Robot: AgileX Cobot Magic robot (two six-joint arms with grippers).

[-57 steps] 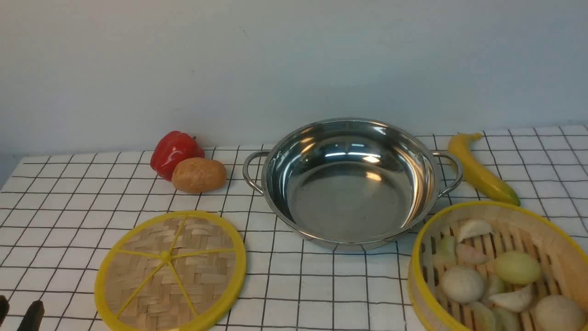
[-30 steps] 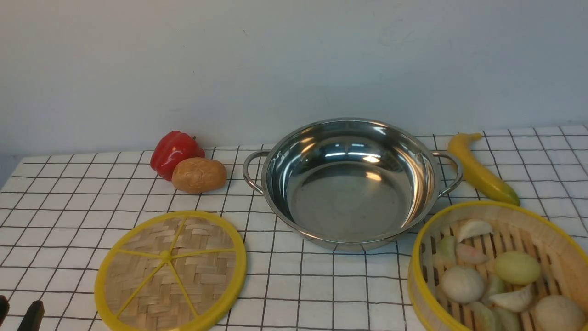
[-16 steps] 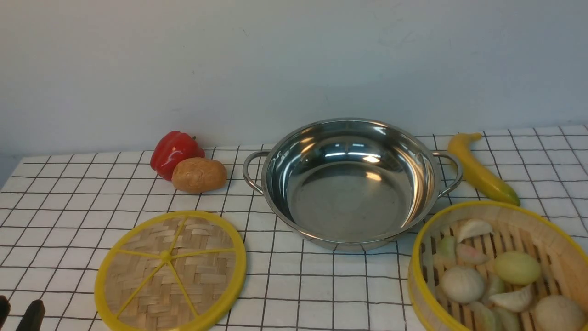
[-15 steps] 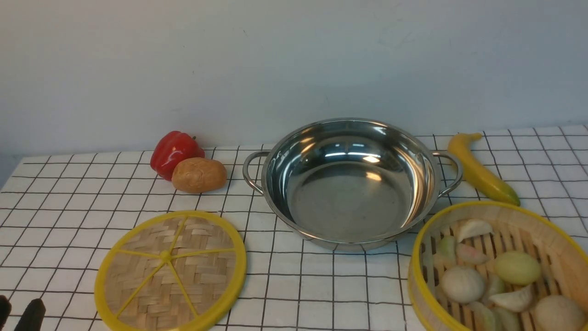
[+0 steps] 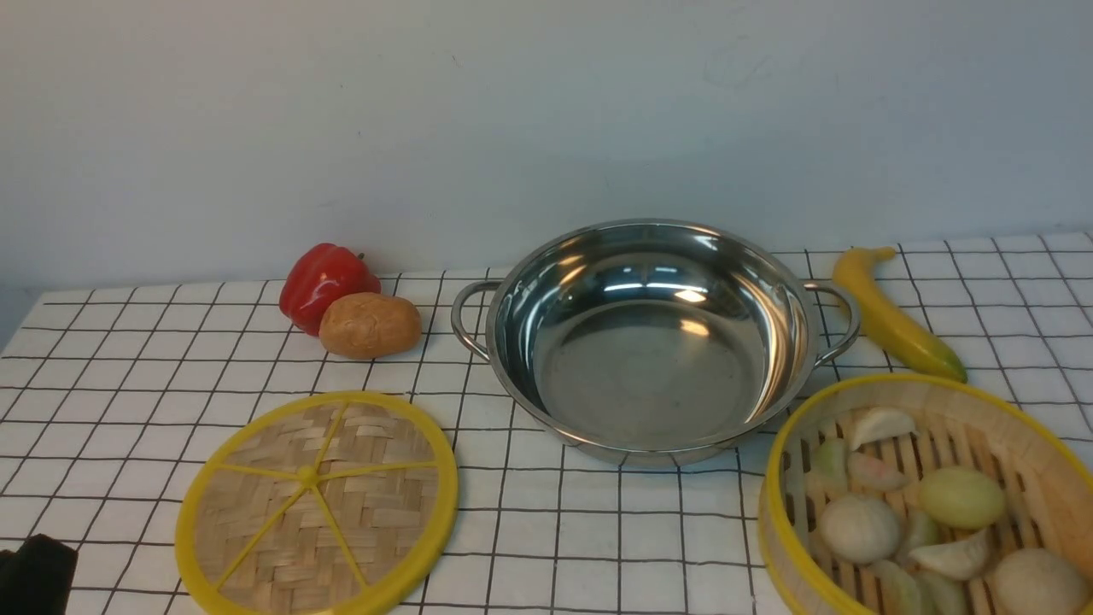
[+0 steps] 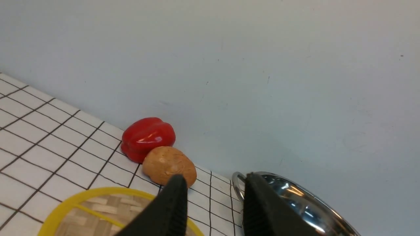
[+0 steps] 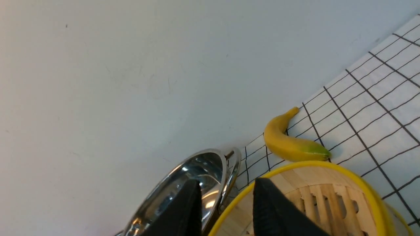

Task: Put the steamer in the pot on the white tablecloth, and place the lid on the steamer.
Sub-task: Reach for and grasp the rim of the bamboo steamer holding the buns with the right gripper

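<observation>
Centrally on the white tablecloth (image 5: 128, 384) covering the desk sits the pot (image 5: 657, 367), showing bare steel inside, its far rim close to the wall and its loop handles pointing left and right. The steamer (image 5: 965, 401), with buns and dumplings on its slats, stands on the cloth at the near right; the front view's right and bottom edges cut it off. Its yellow rim is just beside the pot's near-right rim, but I cannot tell whether they touch. The banana (image 5: 892, 320) lies just behind the steamer and beside the pot's right handle.

The lid (image 5: 316, 504) lies flat at the near left, apart from the pot, with a strip of bare grid between them. Bare cloth also fills the near middle between lid and steamer, and the whole left side. The red pepper (image 5: 324, 282) and potato (image 5: 370, 325) touch each other near the back edge, left of the pot's left handle.

The left gripper (image 6: 215, 183) is held up above the table at the near-left corner by the lid, its jaws spread and holding nothing. The right gripper (image 7: 226, 186) is out of the front view, jaws likewise spread and holding nothing.
</observation>
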